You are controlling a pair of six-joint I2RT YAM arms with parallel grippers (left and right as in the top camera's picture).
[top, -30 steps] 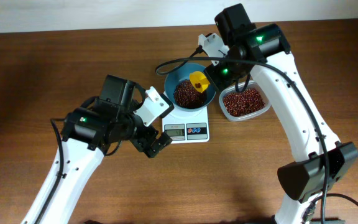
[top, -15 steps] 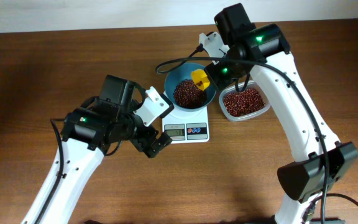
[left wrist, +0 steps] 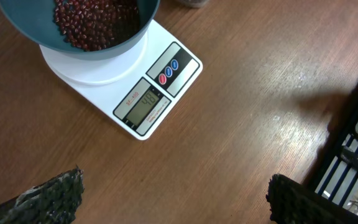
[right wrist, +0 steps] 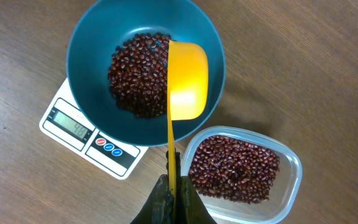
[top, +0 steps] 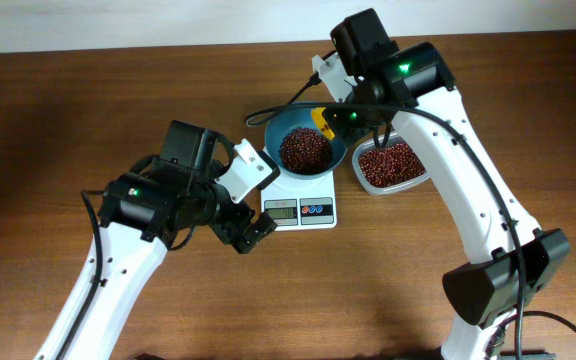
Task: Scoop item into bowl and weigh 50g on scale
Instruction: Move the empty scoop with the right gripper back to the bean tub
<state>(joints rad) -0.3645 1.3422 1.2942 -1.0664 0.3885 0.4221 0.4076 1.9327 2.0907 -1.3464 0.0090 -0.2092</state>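
Since a second ago the right arm (top: 468, 150) has barely moved, holding the scoop (top: 319, 121) near the right rim of the bowl (top: 286, 128). Overhead, the left gripper (top: 246, 232) hangs just left of the scale (top: 301, 211), fingers wide apart.

From the left wrist, the bowl sits on the scale, whose display (left wrist: 143, 103) seems to read 48.

From the right wrist, the right gripper (right wrist: 171, 190) is clamped on the scoop's handle. The scoop's cup lies over the bowl's edge, near the container (right wrist: 293, 163) of more beans.

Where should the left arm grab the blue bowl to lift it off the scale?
Probably pinch the bowl rim on its left side from above, one finger inside: the flared wall is too wide to span, beans lie low, and the scoop hangs over the right side.
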